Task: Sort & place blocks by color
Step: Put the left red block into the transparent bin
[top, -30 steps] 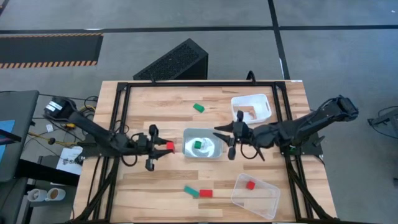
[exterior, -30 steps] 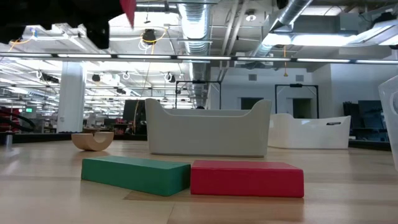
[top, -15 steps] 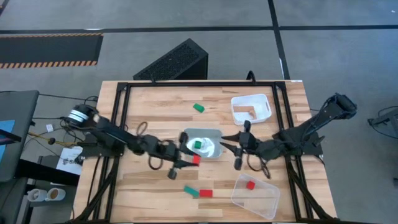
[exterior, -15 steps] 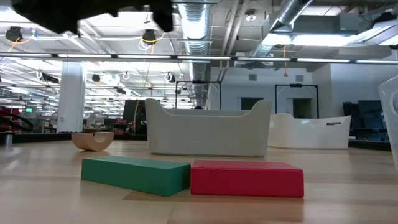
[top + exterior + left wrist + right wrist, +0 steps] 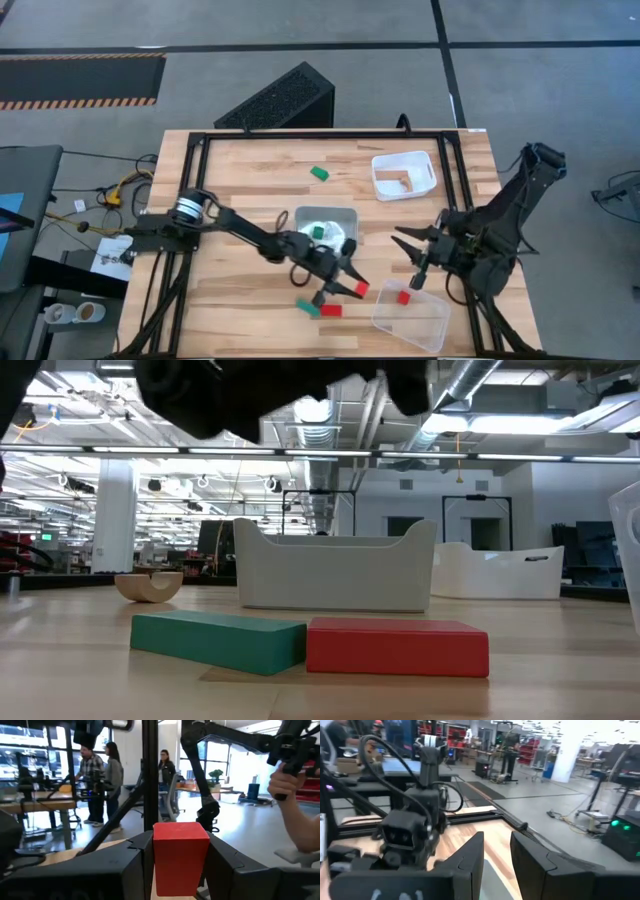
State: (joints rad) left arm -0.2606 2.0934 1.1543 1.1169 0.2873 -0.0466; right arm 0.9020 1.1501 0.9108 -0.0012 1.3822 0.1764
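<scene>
My left pincer is clenched on a red block, held above the worktop between the silvery tray and the clear tray, where one red block already lies. I'd carry it over that tray's rim, lower it, then release. My right pincer, fingers slightly apart and empty, hangs near that tray; I'd keep clear of it.

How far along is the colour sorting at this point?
Done: one red block in the clear tray, a green block in the silvery tray, wood pieces in the white tray. In hand: the left gripper carries a red cube beside the clear tray; the right gripper holds nothing. Left: three blocks on the table.
</scene>
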